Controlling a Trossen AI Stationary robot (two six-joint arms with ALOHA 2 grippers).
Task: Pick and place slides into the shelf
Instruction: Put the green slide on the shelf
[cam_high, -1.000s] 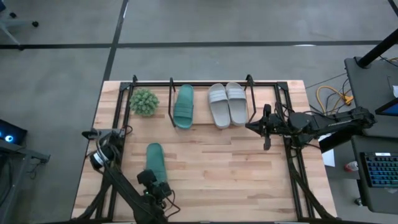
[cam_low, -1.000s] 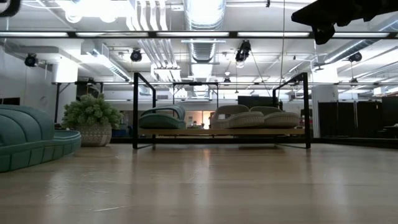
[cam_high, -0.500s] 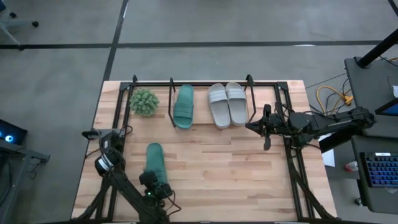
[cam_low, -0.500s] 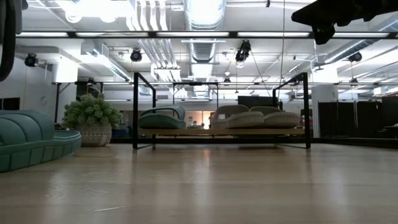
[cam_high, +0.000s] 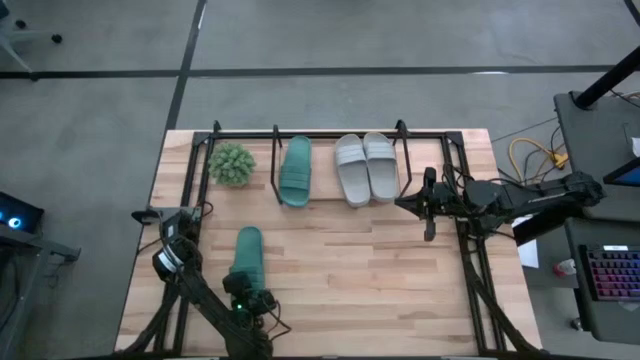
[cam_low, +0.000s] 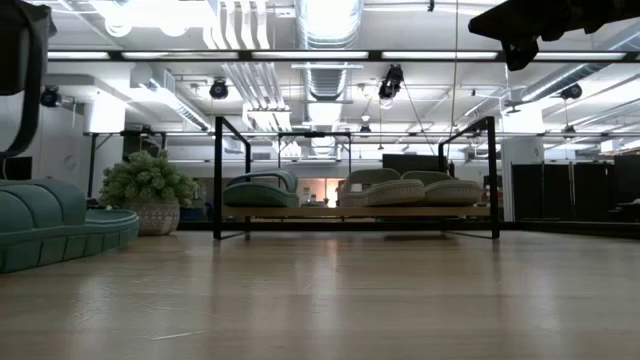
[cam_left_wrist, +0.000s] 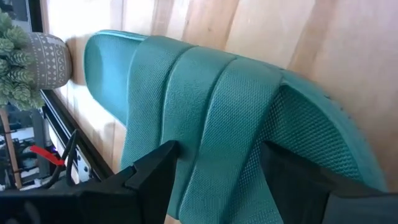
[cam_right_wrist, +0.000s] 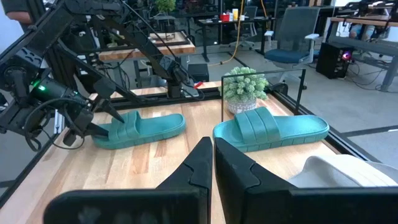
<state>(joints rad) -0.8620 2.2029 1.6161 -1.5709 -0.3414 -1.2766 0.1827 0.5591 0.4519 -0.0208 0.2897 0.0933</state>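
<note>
**Inspector:** Left gripper (cam_high: 247, 298) stood at about seven o'clock on the table, jaws part open over the strap and toe of the loose teal slide (cam_high: 248, 259), at its near end. The left wrist view showed one finger (cam_left_wrist: 152, 171) over the ribbed strap and the other over the open toe, neither yet pressing in. Nothing was held.

**Clerk:** Why so placed?

**Inspector:** In his judgement, straddling the strap's toe edge gave the firmest purchase for a lift. That slide lay flat on the bare boards, well apart from the shelf (cam_high: 275, 160) at twelve o'clock.

**Clerk:** And the shelf's contents?

**Inspector:** One teal slide (cam_high: 295, 170) and the pale pair (cam_high: 365, 167) lay side by side on its base, the teal toe toward the near side, the pale toes toward the far side. The gap between the teal one and the pale pair was narrow. A potted plant (cam_high: 231, 162) stood just beside the shelf, at eleven o'clock.

**Clerk:** The right gripper?

**Inspector:** Right gripper (cam_high: 429, 205) hung at three o'clock, fingers pressed together on nothing, idle and clear of the shelf.

**Clerk:** Any change from a second before?

**Inspector:** The left gripper had crept in over the slide's toe, and the slide had shifted very slightly toward nine o'clock. The right arm and the shelved slides had not moved.
</note>
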